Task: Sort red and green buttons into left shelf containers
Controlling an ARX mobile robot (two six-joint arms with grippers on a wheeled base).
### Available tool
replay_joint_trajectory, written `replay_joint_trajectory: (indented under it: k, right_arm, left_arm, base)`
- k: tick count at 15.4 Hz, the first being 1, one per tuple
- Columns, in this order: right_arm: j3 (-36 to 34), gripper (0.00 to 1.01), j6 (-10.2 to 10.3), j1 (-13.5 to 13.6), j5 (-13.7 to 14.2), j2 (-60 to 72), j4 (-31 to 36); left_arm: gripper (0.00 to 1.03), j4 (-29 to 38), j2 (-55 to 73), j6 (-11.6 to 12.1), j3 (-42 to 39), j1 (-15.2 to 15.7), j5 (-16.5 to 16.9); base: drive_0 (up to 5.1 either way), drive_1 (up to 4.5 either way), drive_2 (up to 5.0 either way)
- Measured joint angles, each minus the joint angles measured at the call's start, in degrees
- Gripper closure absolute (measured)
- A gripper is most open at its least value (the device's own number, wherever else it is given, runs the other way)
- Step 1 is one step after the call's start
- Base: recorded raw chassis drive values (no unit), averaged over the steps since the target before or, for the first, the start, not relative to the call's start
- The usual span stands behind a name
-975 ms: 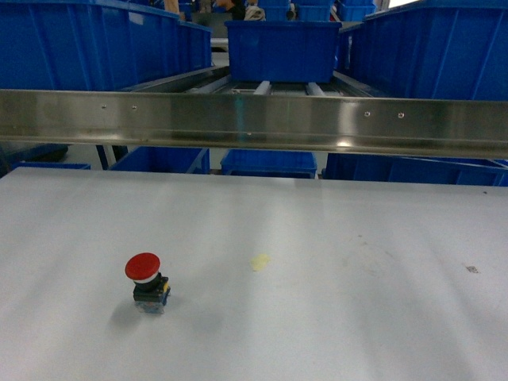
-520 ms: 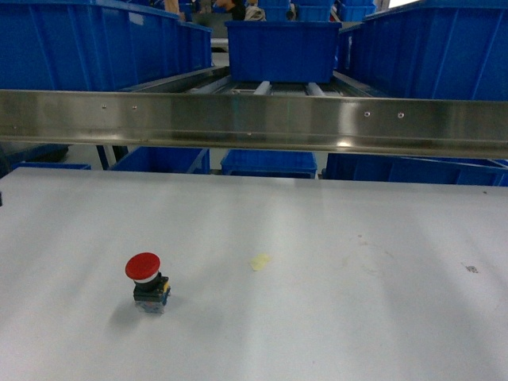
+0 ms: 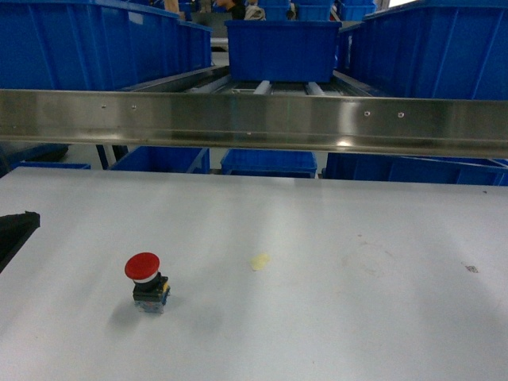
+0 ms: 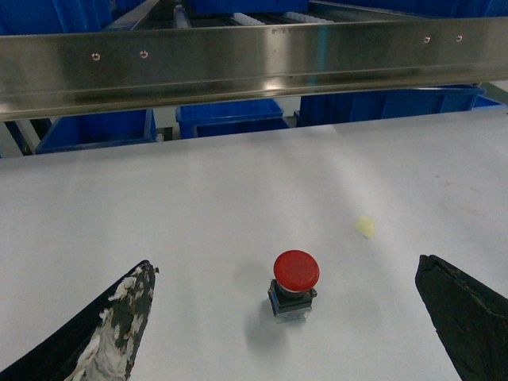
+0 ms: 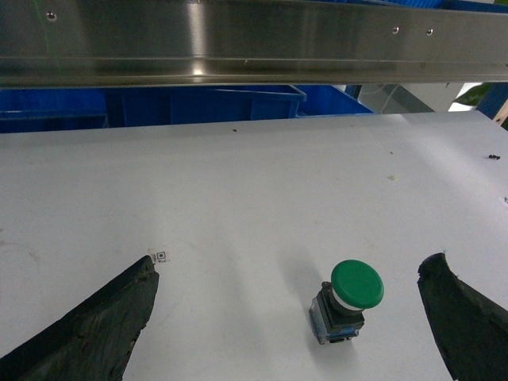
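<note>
Left wrist view: left gripper (image 4: 290, 317) spread wide, well above the white table (image 4: 198, 198), the red button (image 4: 295, 283) upright between its fingers, untouched. Right gripper (image 5: 286, 317) likewise wide apart, green button (image 5: 349, 300) standing nearer its right finger.

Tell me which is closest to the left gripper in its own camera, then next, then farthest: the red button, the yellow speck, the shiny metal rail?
1. Red button, on the table between the fingers of the open left gripper.
2. Yellow speck, farther back, to the right.
3. Shiny metal rail, across the top, beyond the table edge.
</note>
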Motion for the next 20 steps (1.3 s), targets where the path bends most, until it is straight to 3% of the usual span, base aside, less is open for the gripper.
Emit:
replay_joint_trajectory:
  k: [5,12,17,20]
  right_arm:
    - [5.9,0.03,0.9,-1.4,2.8,11.1,2.3]
    - [18.4,0.03,0.9,-7.7,4.1,25.0,1.1]
    - [18.8,0.03,0.9,-8.0,5.5,28.1,2.8]
    - [19.2,0.03,0.9,-9.8,6.0,32.3,4.9]
  left_arm:
    - [0.05,4.6,13.8,1.4,5.9,-2.1,0.4]
    - [0.05,7.5,25.0,2.6,10.2,-4.2,-0.3]
    - [0.05,7.5,25.0,2.6,10.2,-4.2,-0.4]
    - [0.05,7.5,25.0,2.6,10.2,-4.2,-0.4]
  base:
    - [0.0,0.00,0.0]
    - [0.0,0.00,0.0]
    - [0.0,0.00,0.0]
    - [0.0,0.00,0.0]
